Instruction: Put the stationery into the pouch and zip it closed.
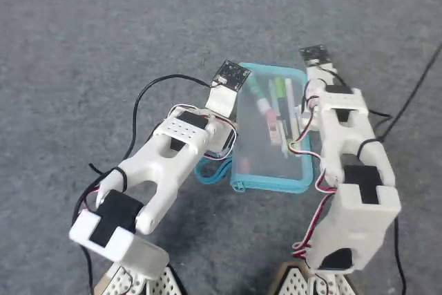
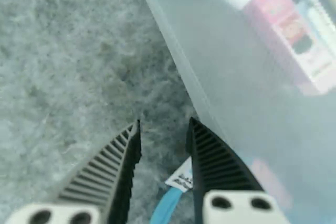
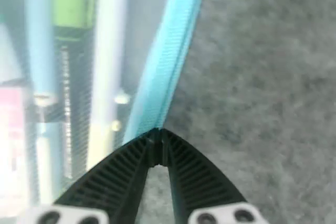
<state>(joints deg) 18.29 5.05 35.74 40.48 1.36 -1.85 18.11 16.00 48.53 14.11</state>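
Grey, fuzzy tabletop (image 1: 83, 46) under everything. Two white arms up from the near edge: left arm (image 1: 166, 164) angled in toward the middle, right arm (image 1: 352, 170) stretched straight along the pouch's right side. Translucent pouch (image 1: 257, 162) with cyan trim about mid-tabletop, between the two arms; lies flat, long sides running from near edge to far edge. Holds the stationery: green marker (image 1: 280, 91), pink-labelled piece (image 1: 266, 112) and a few slim pens side by side, all seen through the clear wall. Left tool (image 2: 164, 124) just beside the pouch's left side, over the tabletop, fingers (image 2: 123, 161) spread apart with the cyan strap and its small white tag between. Right tool (image 3: 157, 137) at the pouch's right side, fingertips pressed together right on the cyan zipper band (image 3: 168, 61); cannot tell whether any of it is pinched. Cyan strap loop (image 1: 210, 170) lying off the pouch's near left corner, and a small white tag (image 2: 181, 179) by it.
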